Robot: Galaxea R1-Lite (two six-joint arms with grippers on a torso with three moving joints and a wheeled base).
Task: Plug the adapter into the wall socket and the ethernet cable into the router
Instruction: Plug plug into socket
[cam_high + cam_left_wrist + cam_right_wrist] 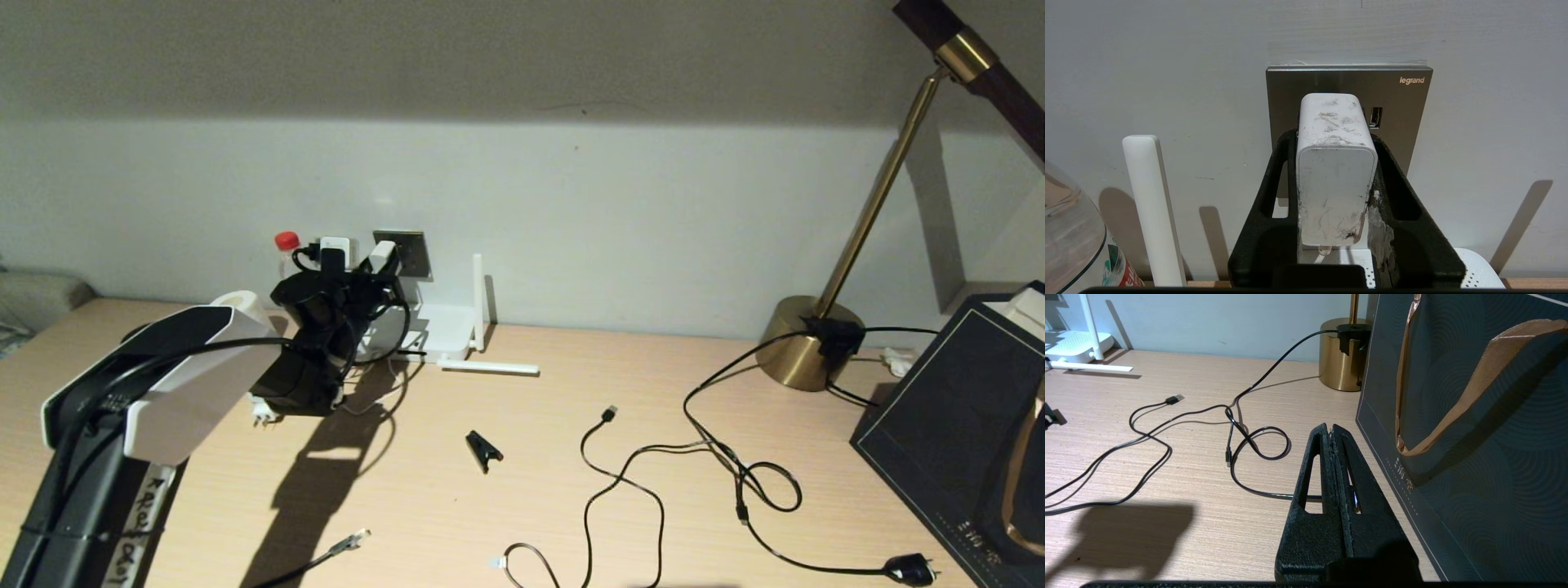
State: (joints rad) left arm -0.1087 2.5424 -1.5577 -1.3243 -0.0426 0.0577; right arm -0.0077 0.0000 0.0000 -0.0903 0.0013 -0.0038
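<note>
My left fingers (1337,171) are closed on the adapter (1336,175), one on each side of its white body, holding it up at the wall. The adapter's long axis points straight away from my wrist into the wall socket (1396,102), the grey plate directly ahead. Its far end lies over the plate's left half, beside a small slot. I cannot tell whether the prongs are fully seated, because the adapter's own body hides that end. Its thin white cord hangs from the near end, between my fingers.

From the head view, my left arm reaches across the worktop (571,523) to the socket, with the router (445,331) lying flat just below and to the right of it, one antenna upright and one flat on the wood. The ethernet cable (347,542) lies well apart, near the front edge of the worktop, its clear connector pointing right.

My right fingers (1333,437) are pressed fully together, holding nothing, parked low beside a dark paper bag (1474,437).

As I judge it, the coming move is a straight push along the adapter's axis.
</note>
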